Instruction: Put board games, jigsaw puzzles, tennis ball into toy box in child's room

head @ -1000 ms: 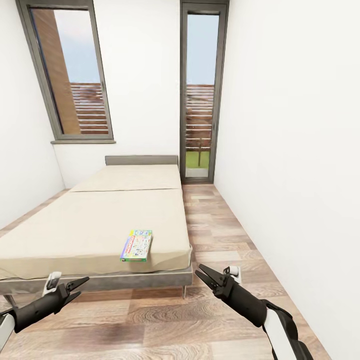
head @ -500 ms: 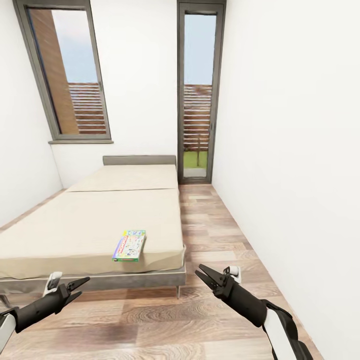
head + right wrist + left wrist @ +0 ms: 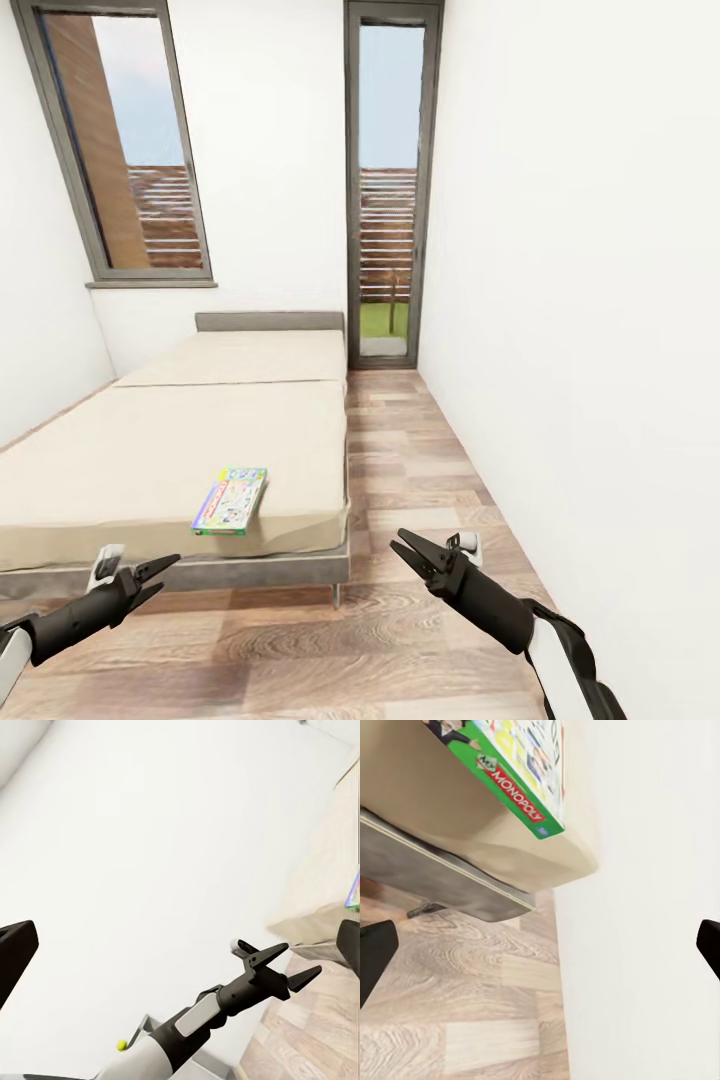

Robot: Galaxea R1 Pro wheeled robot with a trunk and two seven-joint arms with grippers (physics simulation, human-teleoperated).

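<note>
One of the board games, a Monopoly box (image 3: 230, 500) with a white-green lid, lies flat near the foot corner of the bed (image 3: 150, 450). The left wrist view looks down at its green edge (image 3: 517, 784) overhanging the mattress corner. My left gripper (image 3: 160, 575) hangs open and empty over the floor, just short of the bed's foot. My right gripper (image 3: 396, 542) is open too, over the floor strip to the right of the bed. In the right wrist view, my left gripper (image 3: 302, 958) stands open, and the small yellow-green tennis ball (image 3: 121, 1045) shows far behind the left arm.
A wood-plank floor strip (image 3: 420, 470) runs between the bed and the white right wall (image 3: 580, 300). A tall glass door (image 3: 385, 190) closes its far end, with a window (image 3: 120, 150) above the bed. The bed frame's grey edge (image 3: 442, 881) stands on thin legs.
The whole head picture has shifted, so the bed and the Monopoly box sit further left; the camera moved. Both grippers hold the same open pose.
</note>
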